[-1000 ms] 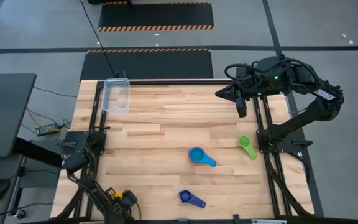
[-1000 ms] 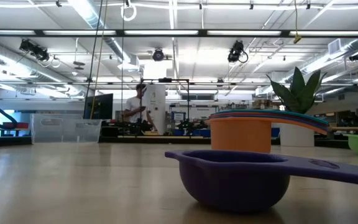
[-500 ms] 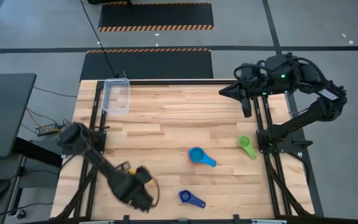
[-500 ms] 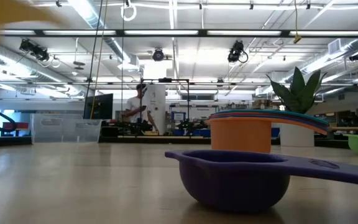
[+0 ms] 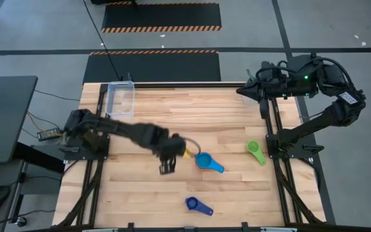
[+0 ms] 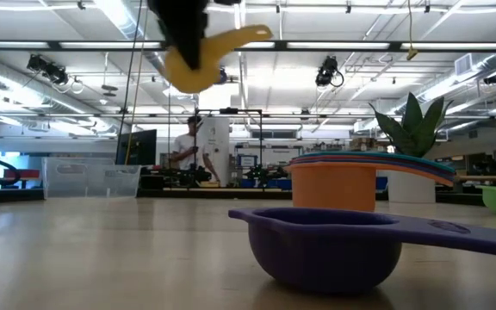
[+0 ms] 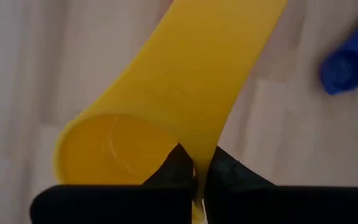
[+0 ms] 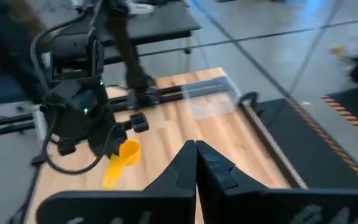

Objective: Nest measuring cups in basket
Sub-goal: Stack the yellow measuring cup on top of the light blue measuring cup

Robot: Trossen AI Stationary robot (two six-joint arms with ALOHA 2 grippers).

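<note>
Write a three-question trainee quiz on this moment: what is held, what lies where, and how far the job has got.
1. Multiple choice: the left gripper holds which cup? A green, B yellow, C dark blue.
2. True or false: the basket already has a cup in it.
3. Fill in: the green cup lies on the table near the ___ arm's base.

Key
1. B. Its fingers pinch the yellow cup by the rim, above the table.
2. False. It looks empty; the light blue cup and dark blue cup lie on the table.
3. Right. The right gripper waits at the far right corner.

A wooden table point(image 5: 172, 122) bears the clear basket point(image 5: 121, 99) and green point(image 5: 256, 151), light-blue point(image 5: 208, 162) and dark-blue cups point(image 5: 197, 205).
</note>
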